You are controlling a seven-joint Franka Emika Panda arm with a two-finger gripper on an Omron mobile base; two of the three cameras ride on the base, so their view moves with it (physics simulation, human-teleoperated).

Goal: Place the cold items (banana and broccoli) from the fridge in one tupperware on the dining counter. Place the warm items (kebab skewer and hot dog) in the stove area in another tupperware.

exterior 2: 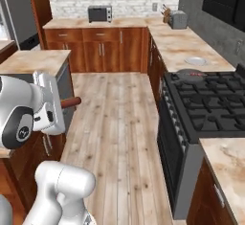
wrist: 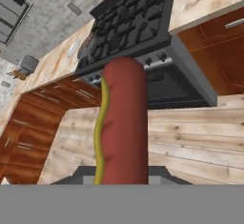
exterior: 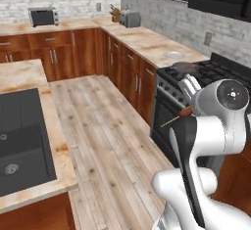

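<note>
Between the gripper's jaws, held over the plank floor, sits the hot dog (wrist: 123,123), a red-brown sausage with a yellow stripe of mustard down one side; the jaws are clamped on its near end and it sticks straight out ahead of the hand. From the right base camera its rounded tip (exterior 2: 72,102) pokes out beside the white wrist. The gripper (exterior: 188,94) hangs in the aisle, just in front of the black gas range with cast grates and a steel oven front (exterior 2: 210,109), which stands on the right. A thin pale stick with a dark red end (exterior: 177,116) shows beside the arm near the oven door; whether it is the kebab skewer I cannot tell. Left of the aisle runs the beige marbled dining counter on red-brown wood (exterior: 27,77) with its dark inset sink (exterior: 19,136). A round pale plate (exterior 2: 195,61) lies on the far counter beyond the range.

As a judgement: the hot dog is picked up but not yet delivered. No tub or tray is visible, nor banana or broccoli, so the rest of the task cannot be judged.
</note>
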